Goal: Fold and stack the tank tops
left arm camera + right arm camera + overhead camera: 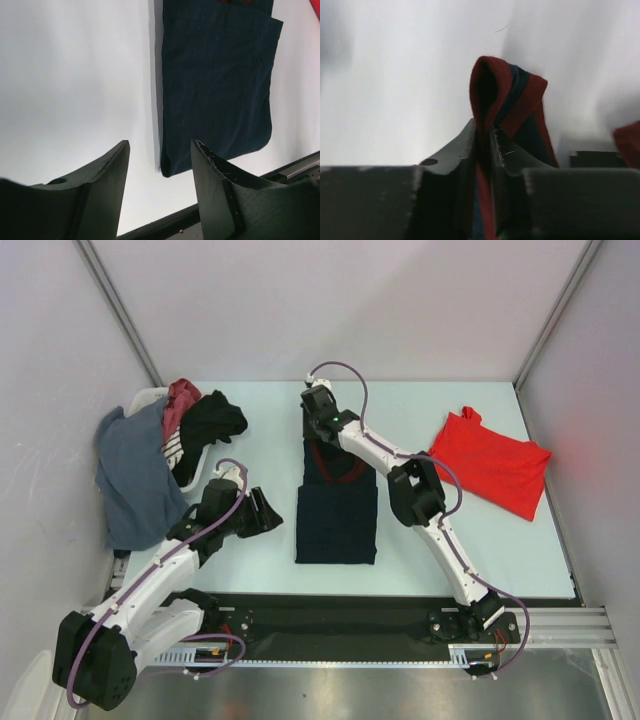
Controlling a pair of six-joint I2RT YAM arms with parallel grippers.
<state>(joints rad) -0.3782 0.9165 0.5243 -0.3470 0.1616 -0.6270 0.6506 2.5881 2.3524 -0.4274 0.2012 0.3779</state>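
The navy tank top point(336, 512) lies in a long narrow fold in the middle of the table, hem toward the arms. My right gripper point(318, 430) is at its far end. In the right wrist view it point(485, 137) is shut on a maroon-trimmed strap point(507, 95), which bunches up above the fingertips. The red tank top point(492, 462) lies folded at the right side of the table. Left of the navy top's near half, my left gripper point(268, 512) hangs open and holds nothing. The left wrist view shows it point(160, 165) over bare table beside the navy top's corner point(217, 85).
A white basket point(150, 397) stands at the far left with a grey-blue garment point(135, 480) draped over its side, plus black point(215, 418) and maroon point(182, 400) cloth. Grey walls close in the table on three sides. A black rail point(330, 615) runs along the near edge.
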